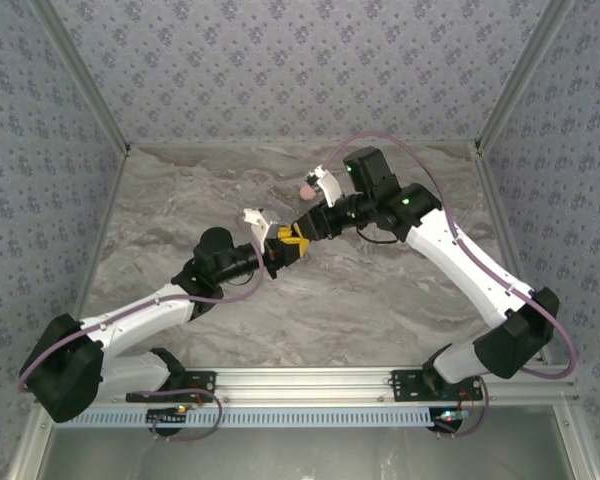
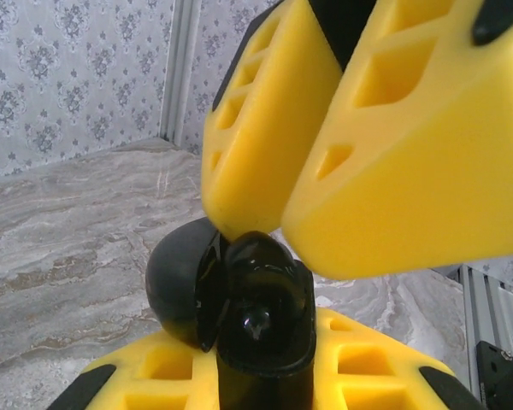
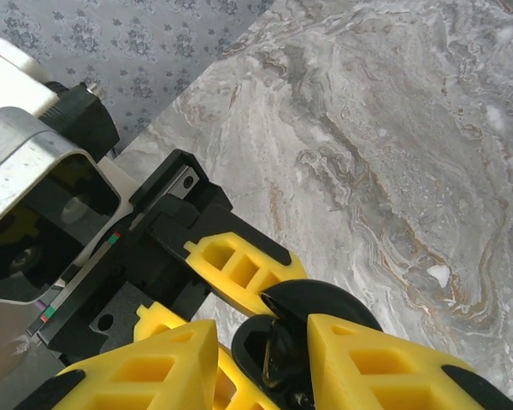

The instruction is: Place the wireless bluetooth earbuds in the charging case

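Observation:
The charging case [image 2: 265, 342] is a small round black puck held above the table, and my left gripper [image 2: 261, 371] is shut on its base. Its lid [image 2: 175, 282] hangs open to the left. My right gripper [image 2: 282, 239] comes down from above, its yellow fingertips [image 2: 239, 213] right at the open case. A glossy black earbud [image 2: 256, 265] sits between those tips, partly inside the case. From the right wrist, the earbud [image 3: 284, 367] lies between my right gripper's fingers [image 3: 385, 367], over the case [image 3: 325, 301]. Both grippers meet at mid-table [image 1: 290, 240].
A small pink disc [image 1: 306, 187] lies on the marble table [image 1: 380, 290] just behind the grippers. Patterned walls close in the back and both sides. A metal rail [image 1: 310, 380] runs along the near edge.

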Action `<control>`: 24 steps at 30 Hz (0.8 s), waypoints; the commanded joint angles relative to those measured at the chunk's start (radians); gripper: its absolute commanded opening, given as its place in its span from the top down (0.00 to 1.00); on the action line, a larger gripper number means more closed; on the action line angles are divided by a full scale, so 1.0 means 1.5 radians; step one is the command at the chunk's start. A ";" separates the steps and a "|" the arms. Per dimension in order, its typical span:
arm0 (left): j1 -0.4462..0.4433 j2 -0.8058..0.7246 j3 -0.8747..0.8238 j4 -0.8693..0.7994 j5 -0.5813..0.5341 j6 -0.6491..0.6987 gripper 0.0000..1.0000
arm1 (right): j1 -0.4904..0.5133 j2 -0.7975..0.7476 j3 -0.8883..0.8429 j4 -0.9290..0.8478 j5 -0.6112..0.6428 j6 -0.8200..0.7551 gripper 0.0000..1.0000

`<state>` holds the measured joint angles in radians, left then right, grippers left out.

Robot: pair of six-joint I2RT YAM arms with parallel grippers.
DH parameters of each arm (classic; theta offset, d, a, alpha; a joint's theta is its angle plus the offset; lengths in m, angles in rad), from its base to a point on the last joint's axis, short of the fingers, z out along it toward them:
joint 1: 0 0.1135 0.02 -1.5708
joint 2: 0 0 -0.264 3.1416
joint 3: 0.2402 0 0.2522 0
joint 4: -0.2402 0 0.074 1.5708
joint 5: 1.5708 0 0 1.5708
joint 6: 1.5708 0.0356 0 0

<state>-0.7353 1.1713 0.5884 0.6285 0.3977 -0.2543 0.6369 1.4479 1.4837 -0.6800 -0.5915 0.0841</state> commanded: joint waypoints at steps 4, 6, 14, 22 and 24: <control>-0.001 -0.011 0.030 0.010 0.012 0.007 0.88 | 0.021 0.021 0.040 -0.038 -0.030 -0.023 0.66; -0.001 -0.009 0.032 0.007 0.011 0.007 0.88 | 0.022 0.023 0.045 -0.041 -0.022 -0.023 0.65; -0.001 -0.008 0.033 -0.012 0.000 0.010 0.88 | 0.023 0.000 0.045 -0.027 0.056 -0.011 0.60; -0.001 -0.012 0.040 -0.042 0.006 0.014 0.87 | -0.015 -0.056 0.004 0.023 0.106 0.031 0.60; -0.001 -0.016 0.040 -0.037 0.010 0.014 0.87 | -0.034 -0.058 -0.004 0.020 0.096 0.038 0.61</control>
<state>-0.7353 1.1713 0.6094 0.5674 0.3973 -0.2504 0.6159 1.3827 1.4963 -0.6743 -0.4591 0.1020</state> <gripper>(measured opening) 0.199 0.391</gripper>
